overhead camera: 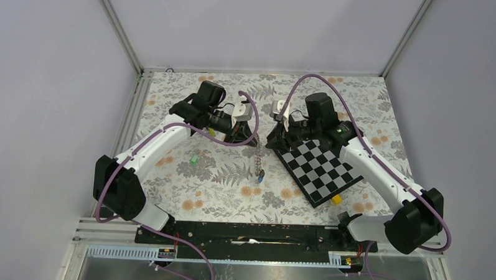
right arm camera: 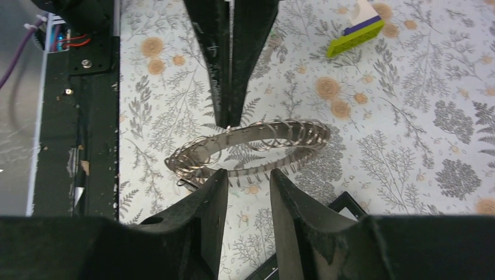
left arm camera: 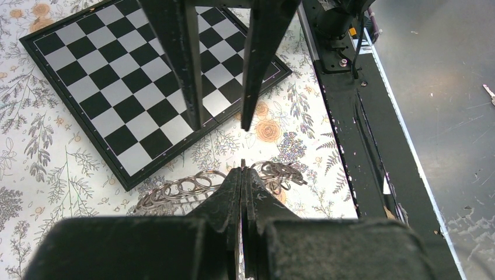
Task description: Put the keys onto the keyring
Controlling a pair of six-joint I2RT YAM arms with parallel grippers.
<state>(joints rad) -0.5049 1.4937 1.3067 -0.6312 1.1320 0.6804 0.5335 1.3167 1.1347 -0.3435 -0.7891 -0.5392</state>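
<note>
Checkerboard [overhead camera: 319, 170]: lies flat at 4 o'clock on the counter [overhead camera: 218, 195]; a yellow block [overhead camera: 335, 199] sits at its near corner.
Keys: the blue key [overhead camera: 261, 175] is near the counter's centre, at the low end of a dangling strand of the keyring [overhead camera: 258, 158]; whether it is threaded on, I cannot tell. The green key [overhead camera: 194, 158] lies loose at 9 o'clock from it, well apart.
Keyring coil: silver loops held above the counter at 12 o'clock, between both claws.
Left claw [left arm camera: 242, 173]: closed tight, pinching the coil's rim.
Right claw [right arm camera: 248, 178]: jaws narrowly apart at the coil's near edge; no clear grip.
Risk: likely a slip. The pinch is on thin wire, so a tug from the other side could free it, drop the coil or shed the blue key; loose loops may tangle.
Containers: none in view; nothing sits inside anything.
</note>
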